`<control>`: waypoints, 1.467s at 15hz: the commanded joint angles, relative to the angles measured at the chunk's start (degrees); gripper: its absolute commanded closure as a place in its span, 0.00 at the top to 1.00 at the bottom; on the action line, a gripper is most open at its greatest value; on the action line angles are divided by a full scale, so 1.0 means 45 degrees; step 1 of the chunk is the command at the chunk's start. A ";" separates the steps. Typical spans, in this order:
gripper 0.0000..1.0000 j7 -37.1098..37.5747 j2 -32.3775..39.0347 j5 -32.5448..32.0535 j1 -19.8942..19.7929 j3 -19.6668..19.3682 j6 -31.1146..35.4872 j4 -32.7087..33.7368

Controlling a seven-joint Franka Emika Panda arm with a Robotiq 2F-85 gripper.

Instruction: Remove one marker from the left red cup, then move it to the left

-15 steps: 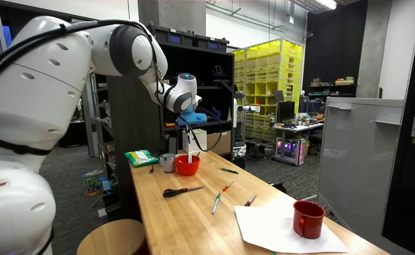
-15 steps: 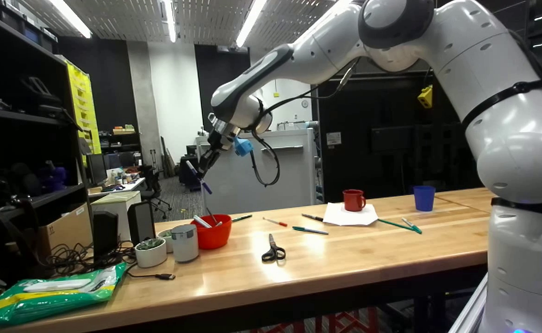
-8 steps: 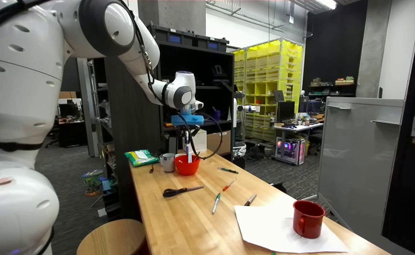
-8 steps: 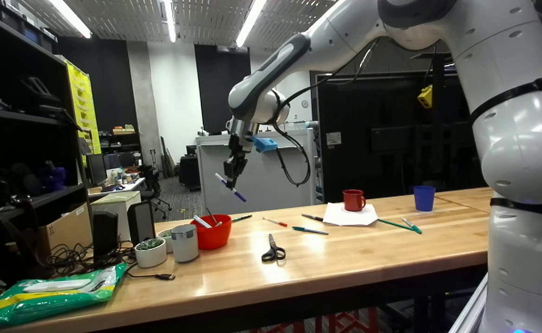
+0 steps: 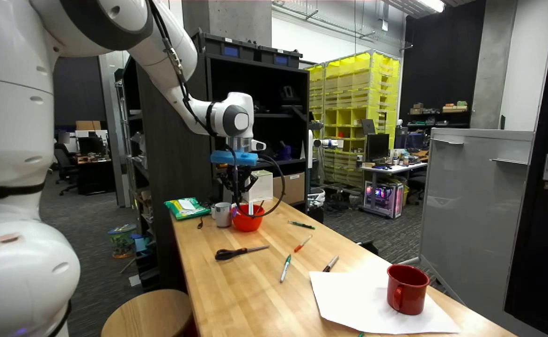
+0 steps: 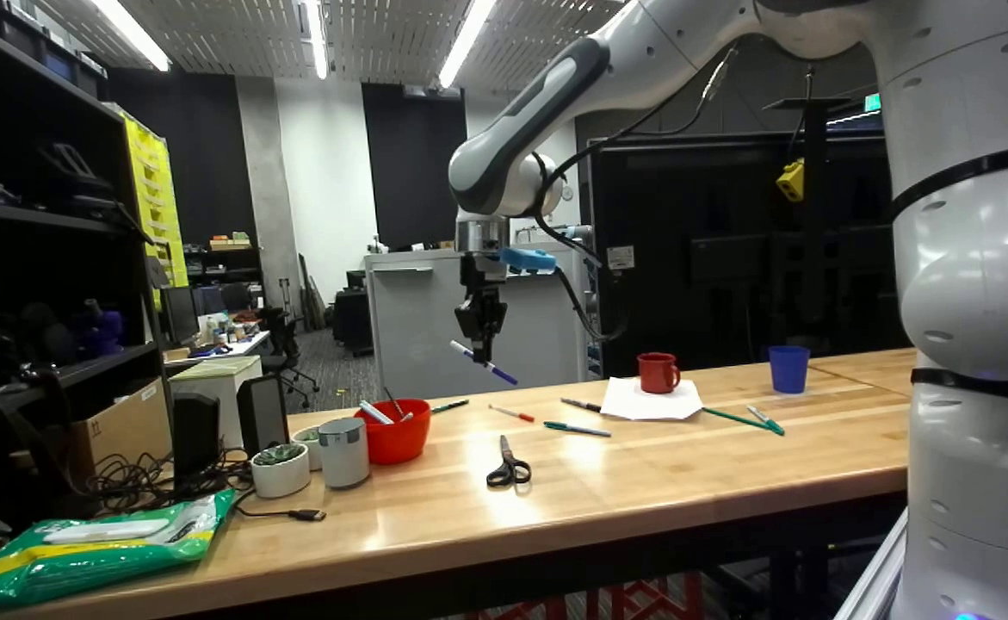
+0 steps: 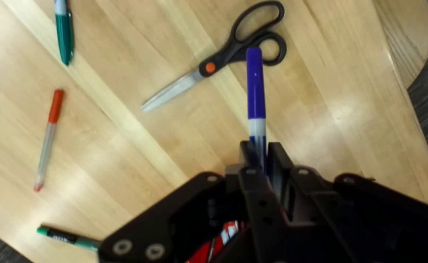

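Robotiq gripper (image 6: 481,355) clamps a blue marker (image 7: 256,102) in its nearly closed jaws, holding it aloft over a wooden table (image 6: 641,465). Tilted, the marker angles its blue cap down and its white end up in an exterior view, well apart from the squat red cup (image 6: 398,441), which holds pale and dark pens (image 6: 374,412) and stands toward the table end beside a dark shelving unit (image 5: 173,159). Just beside the cup is a gray-and-white container (image 6: 344,456). Black-handled scissors (image 7: 219,64) lie nearer the table's long edge by a round stool (image 5: 147,311); in the wrist view, the marker's cap overlaps their handle. Toward the opposite long edge lie a red-capped pen (image 7: 48,140) and a dark green pen (image 5: 302,225). Near that edge, a dark red mug (image 5: 408,292) stands on white paper (image 5: 351,299), and a blue cup (image 6: 788,370) stands farther from the shelving.
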 commanded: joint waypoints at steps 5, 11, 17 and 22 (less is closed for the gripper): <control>0.03 0.2172 -0.0510 -0.1207 0.0141 -0.0917 -0.0325 -0.1285; 0.03 0.2827 -0.0051 -0.1060 0.0088 -0.1270 -0.0049 -0.1732; 0.03 0.3189 0.0534 -0.0967 0.0073 -0.1352 -0.0126 -0.2016; 0.03 0.3066 0.1049 -0.0715 -0.0029 -0.1412 -0.0008 -0.2442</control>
